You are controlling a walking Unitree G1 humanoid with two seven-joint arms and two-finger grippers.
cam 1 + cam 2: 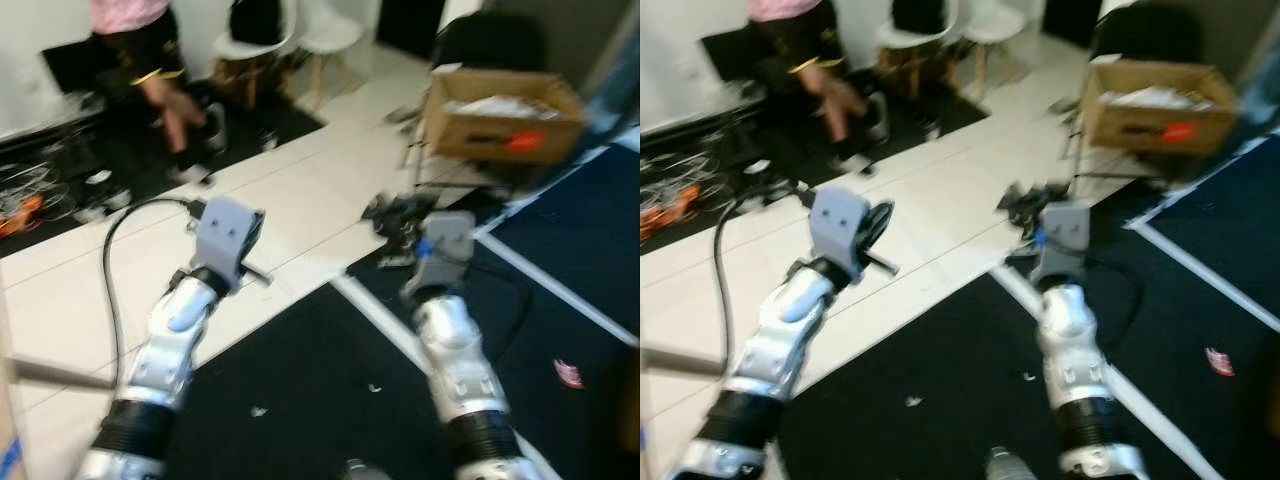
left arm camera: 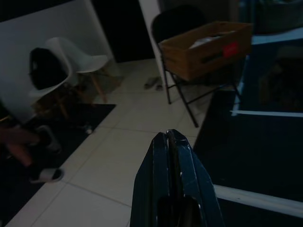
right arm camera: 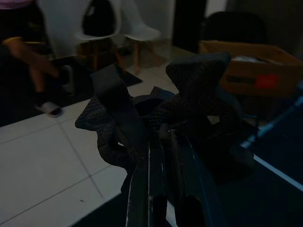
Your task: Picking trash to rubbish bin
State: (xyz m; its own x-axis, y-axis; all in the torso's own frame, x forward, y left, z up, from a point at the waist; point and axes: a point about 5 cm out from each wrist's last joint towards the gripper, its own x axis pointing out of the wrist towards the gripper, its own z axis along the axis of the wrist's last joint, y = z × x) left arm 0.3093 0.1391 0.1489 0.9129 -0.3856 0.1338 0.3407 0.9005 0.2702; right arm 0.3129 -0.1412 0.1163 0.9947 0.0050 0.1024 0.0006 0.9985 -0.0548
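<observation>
- Floor [image 1: 300, 200]: pale tiles run across the middle of the scene, bordered by dark mats; a dark mat with white tape lines lies under and ahead of the robot. The head views are blurred, suggesting the robot is on the move.
- Person [image 1: 150, 60]: stands at the far left on the dark mat, close to a tangle of cables [image 1: 40, 190].
- Chairs [image 1: 290, 35]: two white chairs stand against the far wall, a dark bag resting on one.
- Cardboard box [image 1: 505, 120]: open-topped, with a red label on its side, resting on a black folding chair at the far right. Pale material lies inside. Whether this serves as the rubbish bin cannot be told.
- Left gripper [image 2: 173, 156]: fingers pressed together with nothing between them, held out over the tiles.
- Right gripper [image 3: 161, 142]: fingers clamped on the trash, raised ahead of the robot near the edge of the mat.
- Trash [image 3: 156, 109]: a crumpled piece of dark, textured material, bunched up above the right fingertips and held clear of the floor.
- Small scraps [image 1: 568, 373]: a reddish bit lies on the mat to the right, and pale flecks [image 1: 258, 410] lie near the robot's feet.
- Progress, as judged: the pick-up of one piece appears done; carrying it to a bin and releasing it remain, and the scraps are not yet collected.
</observation>
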